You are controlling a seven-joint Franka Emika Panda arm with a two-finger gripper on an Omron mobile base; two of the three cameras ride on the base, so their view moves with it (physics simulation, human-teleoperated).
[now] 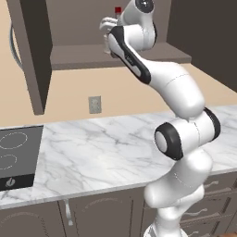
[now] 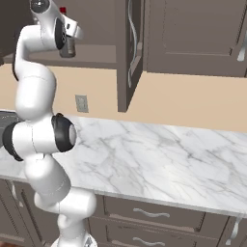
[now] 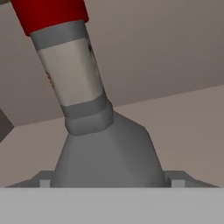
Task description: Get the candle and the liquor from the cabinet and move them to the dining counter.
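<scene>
The liquor (image 3: 105, 148), a dark bottle with a greyish label and a red cap (image 1: 118, 10), stands on the shelf of the open cabinet (image 1: 83, 58). My gripper (image 3: 109, 183) reaches into the cabinet and straddles the bottle's body, one fingertip (image 3: 43, 182) close against each side. I cannot make out whether they press on the glass. From the right base view the bottle's dark body (image 2: 67, 47) shows just under the hand (image 2: 71, 28). The candle is hidden from me. The dining counter is out of view.
Below the cabinet runs a marble counter (image 1: 106, 148) with a black cooktop (image 1: 14, 152) at its left end. A wall outlet (image 1: 95, 104) sits on the beige wall. Open cabinet doors (image 1: 32, 55) (image 2: 129, 53) flank the shelf; closed doors (image 2: 193, 34) continue to the right.
</scene>
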